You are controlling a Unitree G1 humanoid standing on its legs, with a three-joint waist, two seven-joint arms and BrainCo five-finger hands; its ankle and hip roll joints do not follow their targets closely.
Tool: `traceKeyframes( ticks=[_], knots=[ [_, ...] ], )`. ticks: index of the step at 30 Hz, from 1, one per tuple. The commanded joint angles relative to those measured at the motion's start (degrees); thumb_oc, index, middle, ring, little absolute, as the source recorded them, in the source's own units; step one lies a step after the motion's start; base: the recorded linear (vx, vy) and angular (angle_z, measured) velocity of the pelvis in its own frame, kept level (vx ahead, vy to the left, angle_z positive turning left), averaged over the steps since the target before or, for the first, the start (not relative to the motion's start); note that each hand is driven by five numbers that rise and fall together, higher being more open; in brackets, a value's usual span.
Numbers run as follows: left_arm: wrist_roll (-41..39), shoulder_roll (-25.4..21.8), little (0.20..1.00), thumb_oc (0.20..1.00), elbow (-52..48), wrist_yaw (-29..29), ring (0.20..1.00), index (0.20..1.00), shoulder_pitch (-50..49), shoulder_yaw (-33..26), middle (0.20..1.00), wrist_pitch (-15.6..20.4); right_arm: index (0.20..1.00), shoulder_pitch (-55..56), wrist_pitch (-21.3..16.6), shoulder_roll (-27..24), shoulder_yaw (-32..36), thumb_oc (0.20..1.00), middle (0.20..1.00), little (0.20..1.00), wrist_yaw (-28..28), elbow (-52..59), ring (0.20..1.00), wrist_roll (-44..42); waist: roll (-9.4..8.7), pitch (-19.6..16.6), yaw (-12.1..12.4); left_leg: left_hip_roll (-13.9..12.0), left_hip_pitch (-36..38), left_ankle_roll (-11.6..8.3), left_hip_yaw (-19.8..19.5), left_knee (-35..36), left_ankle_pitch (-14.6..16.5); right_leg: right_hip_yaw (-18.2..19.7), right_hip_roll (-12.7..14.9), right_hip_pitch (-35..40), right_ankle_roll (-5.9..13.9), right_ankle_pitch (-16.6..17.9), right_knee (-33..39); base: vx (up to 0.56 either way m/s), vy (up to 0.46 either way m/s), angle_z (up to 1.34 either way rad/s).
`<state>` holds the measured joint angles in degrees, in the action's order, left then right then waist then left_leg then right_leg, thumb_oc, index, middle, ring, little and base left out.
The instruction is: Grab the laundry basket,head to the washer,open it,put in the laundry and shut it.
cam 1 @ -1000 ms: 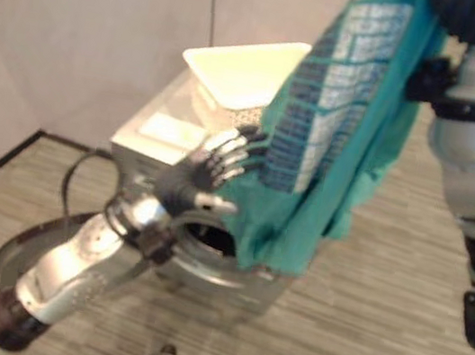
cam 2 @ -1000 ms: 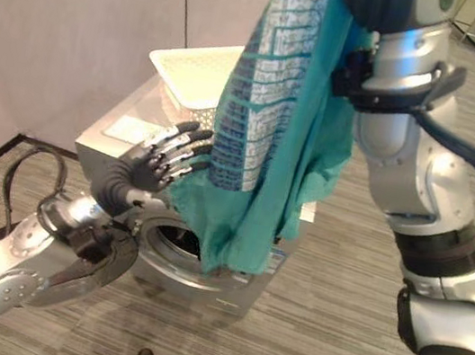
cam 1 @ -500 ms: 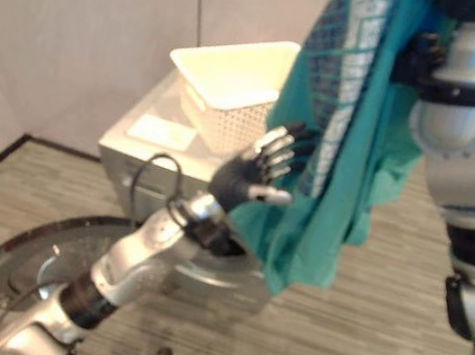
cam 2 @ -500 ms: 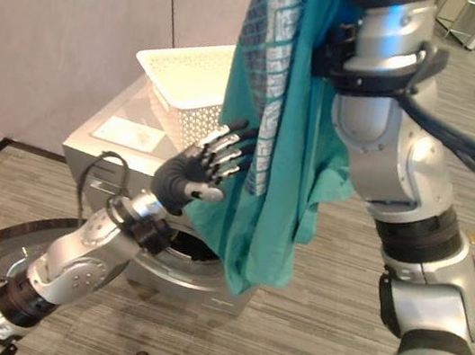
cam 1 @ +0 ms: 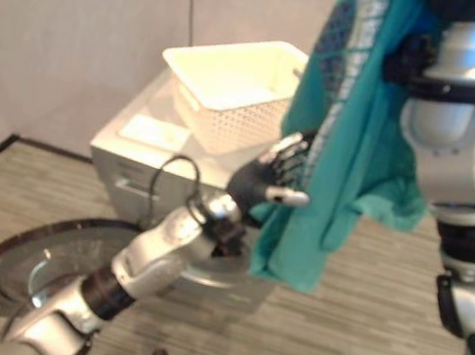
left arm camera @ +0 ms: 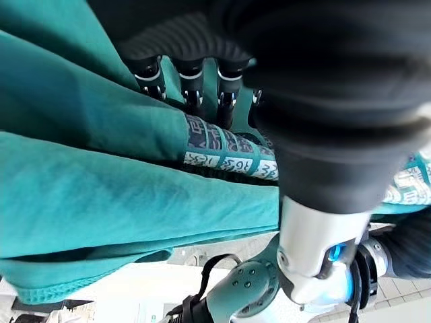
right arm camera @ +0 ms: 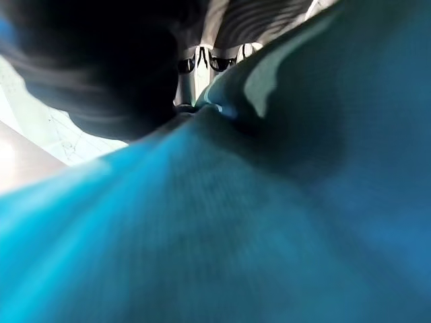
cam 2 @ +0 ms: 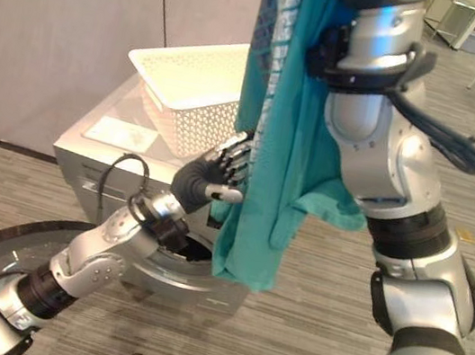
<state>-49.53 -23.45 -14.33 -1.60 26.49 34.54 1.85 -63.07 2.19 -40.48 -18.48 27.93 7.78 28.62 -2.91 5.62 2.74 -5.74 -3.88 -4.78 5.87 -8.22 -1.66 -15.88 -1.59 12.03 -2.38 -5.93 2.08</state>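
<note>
The teal cloth garment with a blue-and-white patterned panel [cam 2: 276, 138] hangs long from the raised right hand [right arm camera: 195, 64], whose grip I cannot tell. Its hem dangles over the silver washer's open drum [cam 2: 192, 257]. The left hand [cam 2: 211, 173], fingers straight, presses its side. Swinging folds could snag outside the opening.

Basket [cam 2: 187, 96] atop washer [cam 2: 109, 152]; garment [cam 2: 274, 147] hanging before it, seemingly over the opening.
</note>
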Motion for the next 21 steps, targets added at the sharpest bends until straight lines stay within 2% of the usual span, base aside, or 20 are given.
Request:
traceKeyframes(
  ticks=[1,9,14,21],
  knots=[
    [2.1,1.5,1.000,1.000,1.9,-0.5,1.000,1.000,3.5,0.7,1.000,2.4,0.200,-4.3,0.4,-0.2,2.7,0.200,0.200,0.200,1.7,-1.4,0.200,-2.0,-0.21,-4.5,0.0,0.0,-7.8,1.10,0.3,4.4,-10.2,3.6,0.0,4.6,2.33,-5.6,0.5,0.00,0.000,0.00],
    [1.4,6.3,1.000,1.000,7.1,-1.2,1.000,1.000,8.9,5.4,1.000,1.7,0.200,-4.0,0.7,-0.1,2.7,0.200,0.200,0.200,2.3,-1.0,0.200,-2.8,-0.12,-4.1,-1.1,0.1,-7.7,1.02,0.3,5.2,-10.3,3.4,-0.1,4.3,2.43,-5.6,0.5,0.00,-0.004,0.02],
    [1.5,7.6,1.000,1.000,8.9,-1.3,1.000,1.000,9.5,6.4,1.000,1.9,0.200,-3.4,0.9,-1.7,3.1,0.200,0.200,0.200,2.5,-0.6,0.200,-3.0,-0.05,-3.9,-1.8,-0.1,-7.5,0.96,0.5,5.6,-10.3,3.6,-0.1,4.2,2.53,-5.6,0.5,0.01,-0.003,0.00],
    [0.0,8.7,1.000,1.000,11.1,-1.0,1.000,1.000,9.2,7.0,1.000,1.8,0.200,-3.5,1.0,-1.1,3.0,0.200,0.200,0.200,3.1,-1.1,0.200,-3.5,0.09,-3.9,-2.4,-0.2,-6.8,1.01,1.2,6.2,-10.1,4.0,0.1,4.1,2.74,-5.2,0.9,0.02,-0.006,-0.06]
  ],
)
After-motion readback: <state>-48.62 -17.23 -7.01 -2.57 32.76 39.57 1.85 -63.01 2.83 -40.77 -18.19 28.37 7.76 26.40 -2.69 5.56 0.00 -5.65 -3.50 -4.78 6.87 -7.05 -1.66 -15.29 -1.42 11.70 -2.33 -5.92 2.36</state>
